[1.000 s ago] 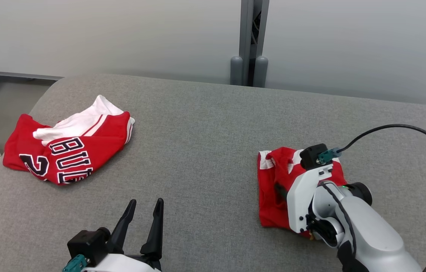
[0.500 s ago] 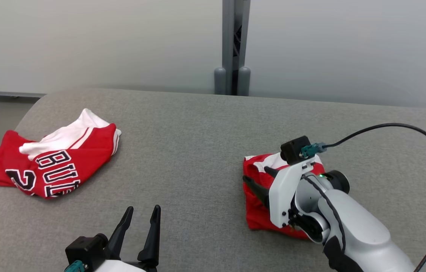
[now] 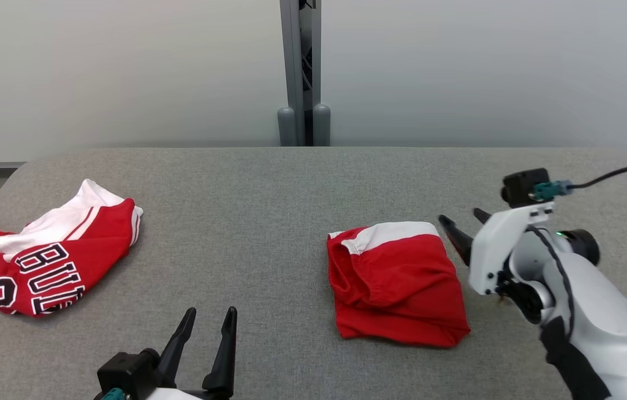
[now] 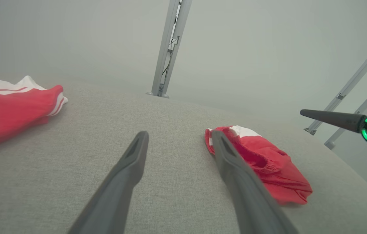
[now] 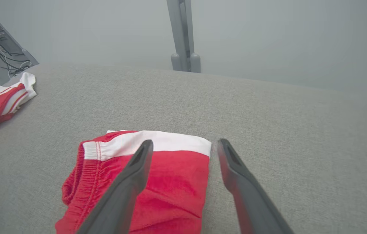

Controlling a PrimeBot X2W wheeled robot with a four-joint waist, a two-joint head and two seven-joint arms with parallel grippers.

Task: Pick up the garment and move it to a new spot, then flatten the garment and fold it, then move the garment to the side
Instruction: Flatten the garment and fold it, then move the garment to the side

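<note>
Right claw (image 3: 461, 218) wide open, holding nothing, up in the air just beside the right edge of the shorts (image 3: 397, 283), not touching. Left claw (image 3: 211, 312) wide open too, empty, low and close to the robot, well apart from the cloth. Shorts folded into a small red square with a white band at the far end, lying flat on the grey pad (image 3: 269, 189), toward the right side. Looks like the last step, the move to the side, not quite done; now a matter of closing the right claw on the right edge of the shorts to adjust them. After that, best to lift the right claw up first, then pull back, never across the cloth. In the right wrist view, one finger (image 5: 128, 182) over the red cloth and the other over bare pad, so the edge lies between the tips. Go slow: thin, slippy-looking cloth, easy to catch on a tip and easy to drag open. Watch the puffy elastic side on the left of the shorts, looser than the rest and most likely to flop. Leave the rest of the fold alone if flat enough; no needless poking. Mind the black cable (image 3: 625, 170) behind the wrist too, to stop a snag on the way back. Keep away from the jersey (image 3: 46, 255), crumpled at the far left of the pad, well apart from the shorts. Once done, park the right claw low, like the left one, with a clear look at the pad.
</note>
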